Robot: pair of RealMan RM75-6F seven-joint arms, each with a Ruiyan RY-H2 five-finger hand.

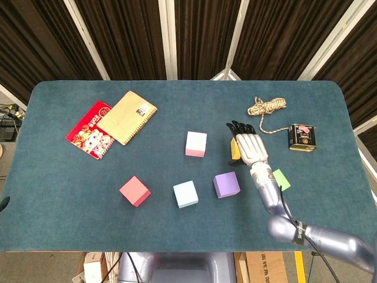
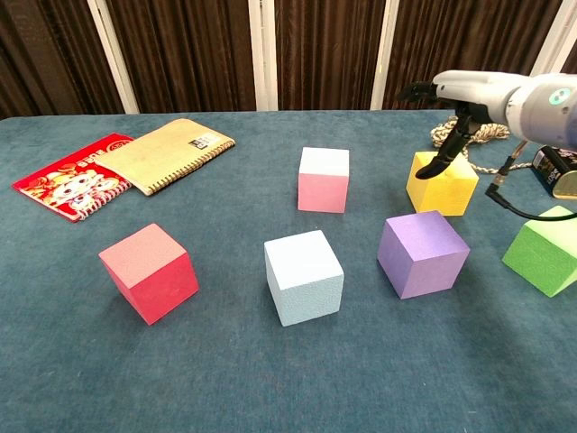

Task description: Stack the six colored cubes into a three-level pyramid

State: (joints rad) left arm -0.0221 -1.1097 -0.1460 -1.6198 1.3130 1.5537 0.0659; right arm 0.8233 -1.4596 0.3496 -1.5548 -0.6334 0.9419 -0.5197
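Observation:
Six cubes lie apart on the blue table [image 1: 70,224]: red [image 1: 135,191] [image 2: 150,272], light blue [image 1: 185,194] [image 2: 304,276], purple [image 1: 227,184] [image 2: 422,253], pink [image 1: 196,144] [image 2: 324,179], yellow [image 1: 233,151] [image 2: 442,188] and green [image 1: 281,178] [image 2: 545,250]. My right hand [image 1: 248,147] [image 2: 455,95] hovers over the yellow cube with its fingers spread and nothing in it. It hides most of that cube in the head view. The thumb hangs down to the cube's top edge; I cannot tell whether it touches. The forearm crosses the green cube. Of my left hand only a fingertip shows, at the left edge of the head view.
A tan spiral notebook [image 1: 129,117] overlaps a red booklet [image 1: 88,131] at the back left. A coil of rope [image 1: 266,107] [image 2: 469,131] and a small dark tin [image 1: 301,137] [image 2: 559,176] lie at the back right, just behind the yellow cube.

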